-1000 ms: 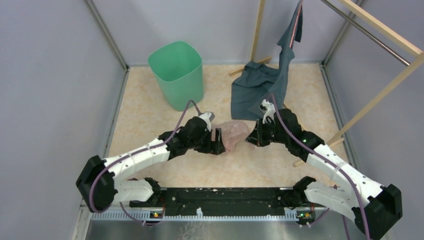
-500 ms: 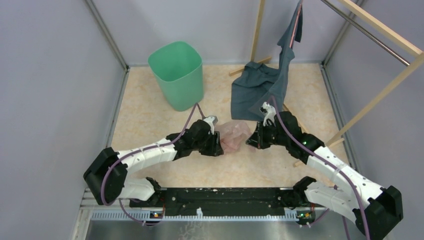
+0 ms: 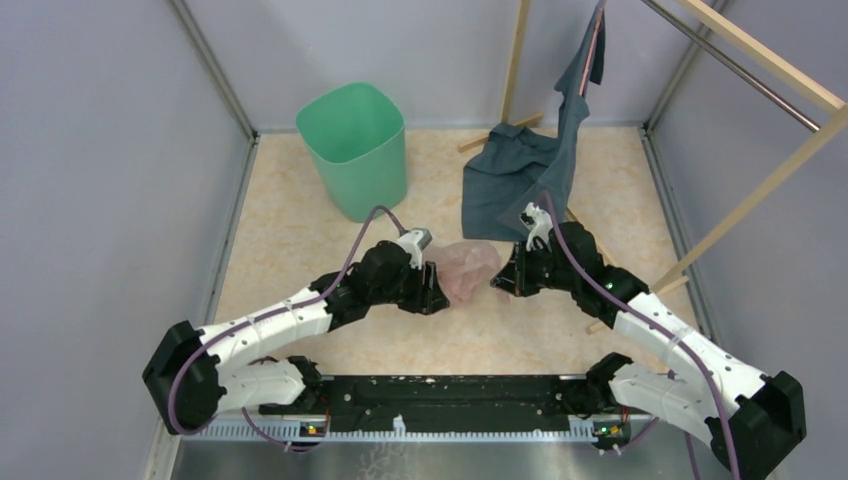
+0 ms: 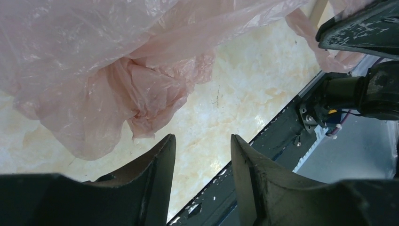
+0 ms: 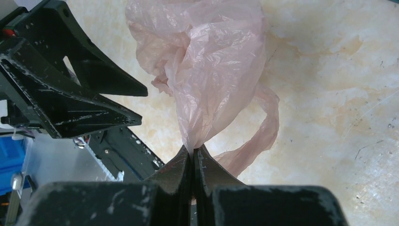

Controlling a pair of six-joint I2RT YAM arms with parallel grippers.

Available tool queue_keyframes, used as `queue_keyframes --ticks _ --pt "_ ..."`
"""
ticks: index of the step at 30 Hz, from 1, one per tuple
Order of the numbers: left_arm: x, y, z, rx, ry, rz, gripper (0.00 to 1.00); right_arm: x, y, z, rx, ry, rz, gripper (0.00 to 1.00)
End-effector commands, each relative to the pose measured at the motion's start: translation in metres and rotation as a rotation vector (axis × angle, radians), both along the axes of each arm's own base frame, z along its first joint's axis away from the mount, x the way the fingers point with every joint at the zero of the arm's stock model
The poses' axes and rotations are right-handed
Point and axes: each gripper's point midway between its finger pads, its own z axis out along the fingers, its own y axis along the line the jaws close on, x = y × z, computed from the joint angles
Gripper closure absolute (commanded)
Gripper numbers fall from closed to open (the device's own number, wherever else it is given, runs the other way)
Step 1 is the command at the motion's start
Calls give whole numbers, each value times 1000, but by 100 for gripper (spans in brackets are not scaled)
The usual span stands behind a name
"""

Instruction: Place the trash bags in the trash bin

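The marble-patterned table [image 3: 290,240] is walled by grey panels, with a wooden rack [image 3: 760,62] at its far right. A dark blue-grey garment [image 3: 515,175] hangs from the rack, its lower part spread on the table; its upper end is cut off by the frame edge. The mint-green trash bin [image 3: 352,150] stands upright at the far left, just behind the left gripper and well apart from the right arm. From above, its open mouth shows only its own green walls, and the depth near its floor is in shadow and hard to read. The pale-pink trash bag [image 3: 470,266] lies bunched on the table near the middle, between the two grippers, just in front of the garment's hem and outside the bin. The right gripper [image 5: 191,151] has its jaws pressed together on a twisted neck of the film, with the crumpled bag [image 5: 211,61] billowing up beyond the tips and one loop of film trailing to the side. The left gripper [image 4: 202,141] has its jaws partly apart, with bare table showing in the gap and nothing held; the wrinkled bag [image 4: 94,70] lies just beyond its tips. From overhead, both the left gripper [image 3: 437,285] and the right gripper [image 3: 497,283] are dark shapes against the film. Whether the left tips touch the bag cannot be told.
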Motion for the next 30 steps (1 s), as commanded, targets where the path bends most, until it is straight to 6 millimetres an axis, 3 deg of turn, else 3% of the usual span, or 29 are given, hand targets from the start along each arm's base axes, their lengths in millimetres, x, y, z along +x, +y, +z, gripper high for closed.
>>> queue_keyframes --ticks 1,6,10,16,21,23,28,30 --pt "9 -1 -5 15 -33 19 43 3 5 9 32 -29 9 100" --pt "20 8 -30 104 -40 69 37 2 4 9 30 -29 7 100" --pt "21 4 -46 128 -11 65 36 2 4 8 30 -28 7 100" --pt "32 -1 -58 160 -29 71 36 1 4 7 31 -26 11 100" --pt "47 4 -57 210 -73 118 52 1 3 4 26 -22 10 100" --pt "51 6 -52 219 -97 130 63 0 2 2 21 -21 8 100" --pt "45 19 -50 245 -91 142 98 3 -6 -3 -16 -31 -24 100" --pt "37 32 -53 255 -76 168 100 6 -13 -6 -51 -40 -54 100"
